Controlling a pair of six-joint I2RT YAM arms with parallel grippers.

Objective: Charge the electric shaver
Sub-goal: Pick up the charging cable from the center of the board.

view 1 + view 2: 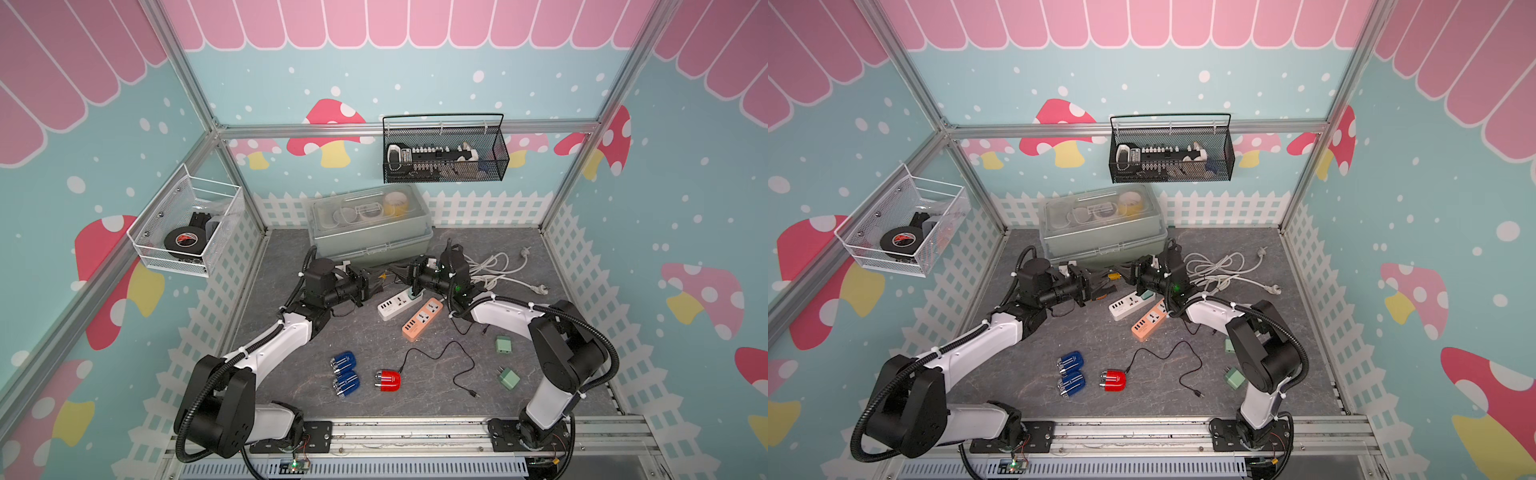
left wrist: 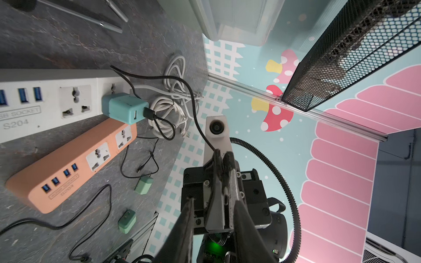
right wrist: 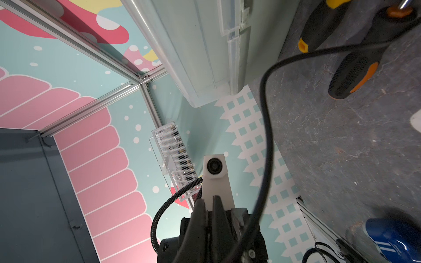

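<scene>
In both top views my two claws meet tip to tip at the back of the desk (image 1: 286,374), just in front of the grey box (image 1: 370,232): left claw (image 1: 375,284), right claw (image 1: 395,272). The red shaver (image 1: 387,380) lies well apart from them near the front edge, beside two blue shavers (image 1: 343,362) — a thin black lead (image 1: 453,343) runs from it, its far plug loose on the desk.

Left wrist view: a teal charger (image 2: 124,108) sits in the white power strip (image 2: 45,102), an orange strip (image 2: 68,173) just beside it. A black plug sits in the charger's port, and a black cable (image 2: 206,140) arcs above it to my right claw, which is pinched shut on it. Whether plug and cable are one I cannot tell. My left claw's fingers (image 2: 185,230) stand parted in the foreground, the right claw showing in the gap.

Right wrist view: the cable sweeps across, close and blurred — the left claw faces me with a narrow slit between its fingers.
</scene>
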